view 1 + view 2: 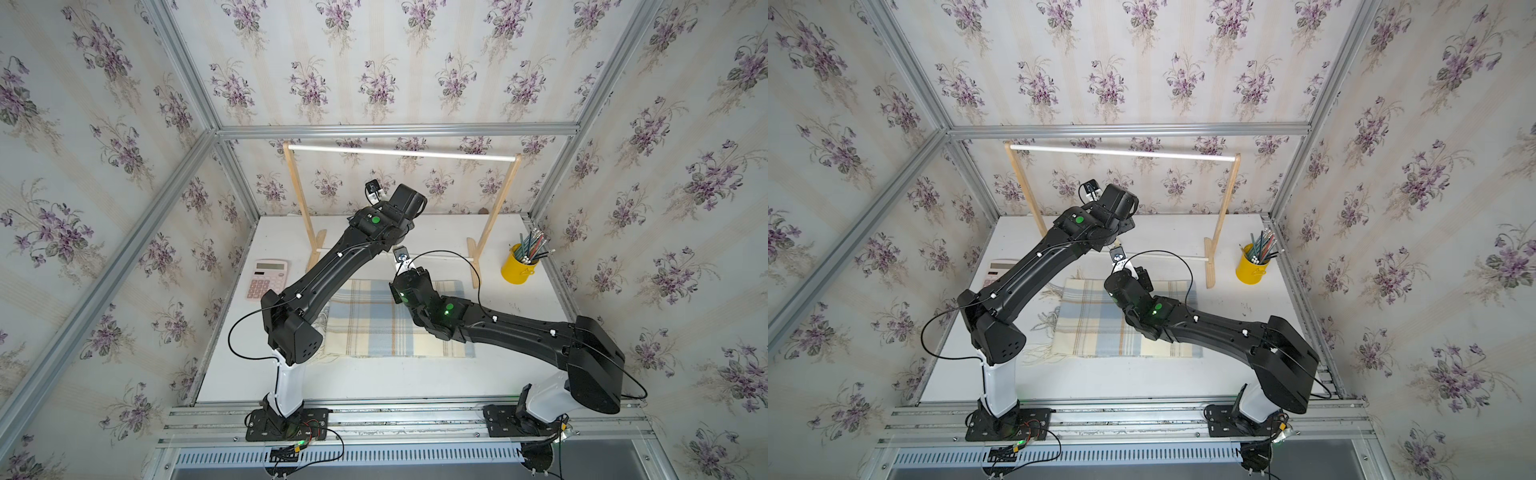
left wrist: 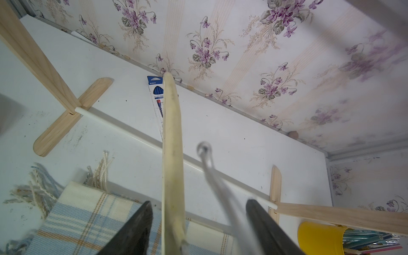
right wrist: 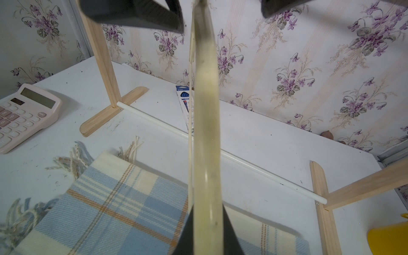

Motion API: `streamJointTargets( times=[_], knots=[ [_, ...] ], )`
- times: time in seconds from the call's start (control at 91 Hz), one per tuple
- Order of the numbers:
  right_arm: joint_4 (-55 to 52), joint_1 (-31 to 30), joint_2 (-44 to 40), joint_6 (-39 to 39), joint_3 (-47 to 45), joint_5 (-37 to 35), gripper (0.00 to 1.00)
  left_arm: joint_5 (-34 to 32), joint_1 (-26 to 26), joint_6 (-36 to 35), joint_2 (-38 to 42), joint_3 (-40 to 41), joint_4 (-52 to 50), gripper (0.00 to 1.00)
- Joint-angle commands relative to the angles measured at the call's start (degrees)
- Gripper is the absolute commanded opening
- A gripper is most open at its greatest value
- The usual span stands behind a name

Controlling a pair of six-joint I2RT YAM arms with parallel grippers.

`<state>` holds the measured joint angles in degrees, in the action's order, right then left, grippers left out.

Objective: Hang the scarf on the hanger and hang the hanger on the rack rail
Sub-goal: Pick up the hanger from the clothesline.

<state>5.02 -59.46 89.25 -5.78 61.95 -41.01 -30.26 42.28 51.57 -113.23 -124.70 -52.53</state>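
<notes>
- The scarf (image 1: 374, 328) lies folded flat on the white table (image 1: 374, 382), between the two arms and in front of the wooden rack (image 1: 299, 191). Its fringe (image 3: 75, 159) spills out at one end.
- The hanger (image 3: 206, 132) is held off the table, near the scarf's far edge. The right gripper (image 3: 206, 209) is clamped on one of its wooden arms.
- The left gripper (image 2: 198, 201) has its jaws spread wide, with the hanger's wood and its metal hook (image 2: 205, 152) between them. Neither finger seems to touch.
- The scarf looks soft, light and limp — it will likely sag and unfold when lifted. A pinch through all layers at a folded edge seems the safest hold; the loose fringe is a poor one.
- The hanger looks stiff, light and smooth — cloth draped unevenly over it could slide off.
</notes>
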Motion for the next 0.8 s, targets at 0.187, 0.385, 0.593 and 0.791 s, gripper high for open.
streamJointTargets(
  times=[0.187,0.385,0.593,0.791],
  knots=[
    [1.0,-0.1,0.3,0.2,0.6,0.1,0.0,-1.5,0.1,0.6,-1.1,-0.9,0.5,0.6],
    [0.6,-0.2,0.1,0.1,0.7,0.6,0.0,-2.5,0.1,0.5,-2.2,-2.3,0.1,0.51],
    [0.4,-0.4,-0.5,0.2,0.4,0.6,0.0,-3.4,0.0,0.5,-3.4,-3.7,-0.9,0.33],
    [0.3,-0.5,-1.0,0.0,0.0,0.5,0.0,-3.4,0.0,0.3,-3.7,-3.9,-1.0,0.25]
  ],
)
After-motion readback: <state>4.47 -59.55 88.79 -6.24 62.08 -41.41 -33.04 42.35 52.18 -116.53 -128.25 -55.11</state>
